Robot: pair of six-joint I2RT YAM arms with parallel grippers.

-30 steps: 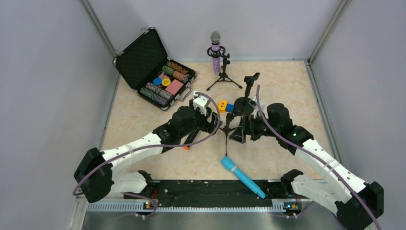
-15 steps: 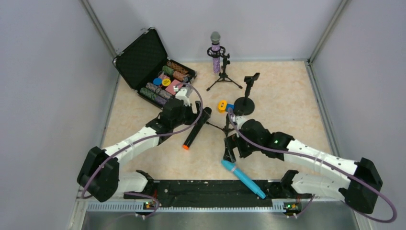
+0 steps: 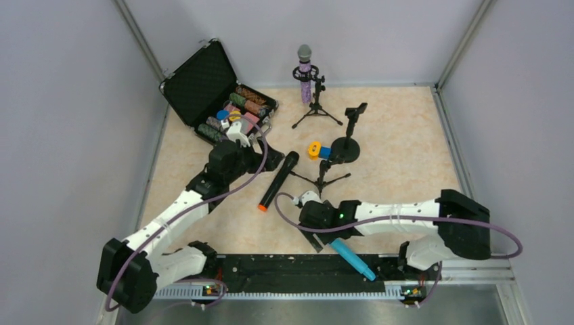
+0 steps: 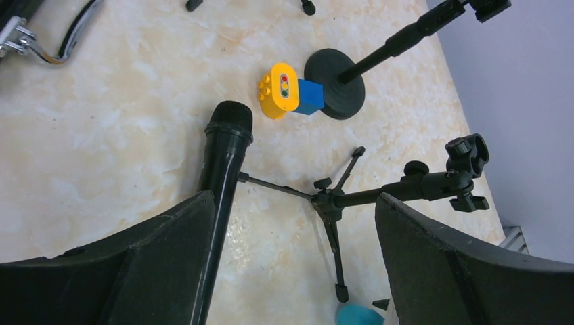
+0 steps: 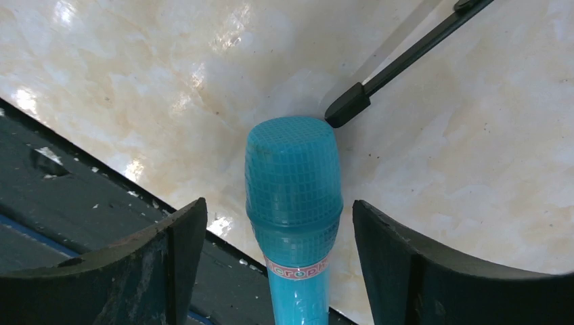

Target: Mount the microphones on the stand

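Note:
The light-blue microphone [image 3: 350, 257] lies at the table's front edge. My right gripper [image 3: 323, 233] is open, with a jaw on each side of its head [image 5: 293, 176] and a gap on both sides. The black microphone [image 3: 279, 179] with the orange end lies flat on the table, also in the left wrist view [image 4: 221, 162]. My left gripper [image 3: 254, 157] is open and empty, back-left of it. The empty small tripod stand [image 3: 323, 177] stands by the black microphone's head. The glittery purple microphone [image 3: 306, 78] sits in a tripod stand at the back.
An open black case [image 3: 203, 84] of poker chips stands at back left. A round-base stand [image 3: 347, 139] and a yellow and blue toy block [image 3: 316, 149] are behind the small tripod. A black rail [image 3: 284, 265] runs along the front edge.
My right gripper left the small tripod and swung forward and left onto the blue microphone's head. My left gripper drew back and left, away from the black microphone, which has not moved.

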